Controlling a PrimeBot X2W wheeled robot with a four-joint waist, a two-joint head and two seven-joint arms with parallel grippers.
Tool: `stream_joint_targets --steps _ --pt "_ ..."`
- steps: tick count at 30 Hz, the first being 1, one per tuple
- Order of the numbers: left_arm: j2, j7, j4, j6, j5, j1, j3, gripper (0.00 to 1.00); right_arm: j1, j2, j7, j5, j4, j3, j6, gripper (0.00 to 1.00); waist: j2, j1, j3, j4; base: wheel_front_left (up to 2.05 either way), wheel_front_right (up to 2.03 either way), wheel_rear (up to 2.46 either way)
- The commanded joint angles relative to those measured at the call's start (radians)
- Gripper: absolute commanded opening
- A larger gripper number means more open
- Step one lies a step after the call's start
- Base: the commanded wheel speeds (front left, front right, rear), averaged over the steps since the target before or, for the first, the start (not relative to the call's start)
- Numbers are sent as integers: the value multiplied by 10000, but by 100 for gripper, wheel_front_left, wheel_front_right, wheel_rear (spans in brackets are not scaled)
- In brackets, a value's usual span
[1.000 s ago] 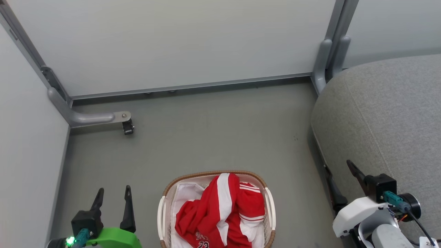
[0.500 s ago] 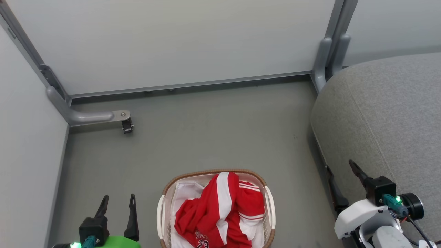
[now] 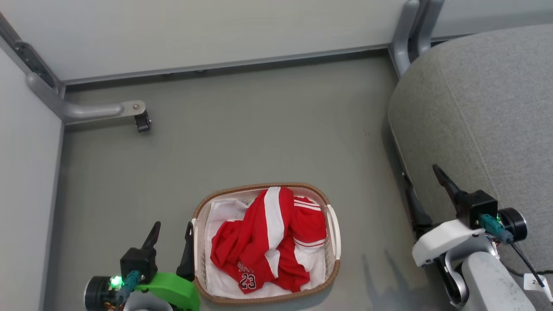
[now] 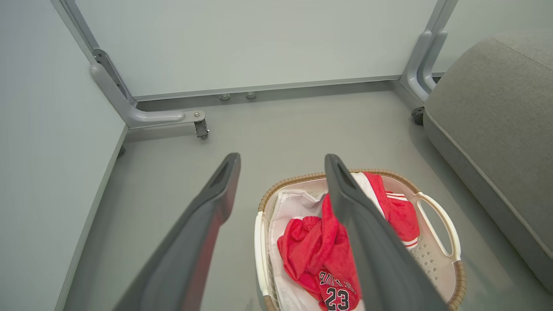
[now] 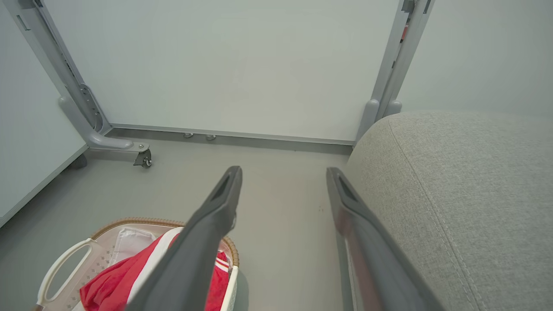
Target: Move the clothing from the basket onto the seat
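Oval white perforated plastic basket with brown woven-look rim (image 3: 259,187) stands on the grey floor (image 3: 259,129). It is about mid-floor, well off the floor's back edge under the pale partition panel (image 3: 216,30).

Bright red sports clothing with white stripes (image 3: 246,242) lies bunched inside the basket, from the middle to the right side. One broad white stripe runs from the far rim inward, and a number 23 print sits toward the near rim. Plain white cloth liner (image 3: 222,214) shows along the basket's left and near sides.

Large light grey fabric seat (image 3: 484,108) takes the floor's right edge, apart from the basket and the clothing.

Left gripper (image 3: 173,225): fingers spread, holding nothing, just beside the basket's left handle. One finger overlaps the left rim in the head view; contact can't tell.

Right gripper (image 3: 420,172): fingers spread, holding nothing, at the seat's left edge between basket and seat. One finger is over the grey fabric.

Grey metal foot with small black caster (image 3: 141,122) is at the floor's back left corner.
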Motion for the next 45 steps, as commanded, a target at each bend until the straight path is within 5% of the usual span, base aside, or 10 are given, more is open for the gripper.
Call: stream_joint_targets --steps 1,22,40,45 --pt "17 -3 80 19 -139 -345 -106 100 -245 -5 -46 80 -81 -14 -3 100 0 -1 854 -286 0 0 0" --pt "39 -3 2565 -42 -1071 -3771 -2368 100 -2151 267 -44 362 -1126 259 -3 100 0 -1 4627 -1315 0 0 0" --pt "38 -3 5543 68 -1959 -5439 -4064 100 -2332 486 -46 291 -1344 177 -3 100 0 -1 5822 -1575 0 0 0" --pt "37 -3 6074 407 -2167 -5803 -4242 100 -2457 473 -46 349 -1348 261 -3 100 0 -1 6049 -1623 0 0 0"
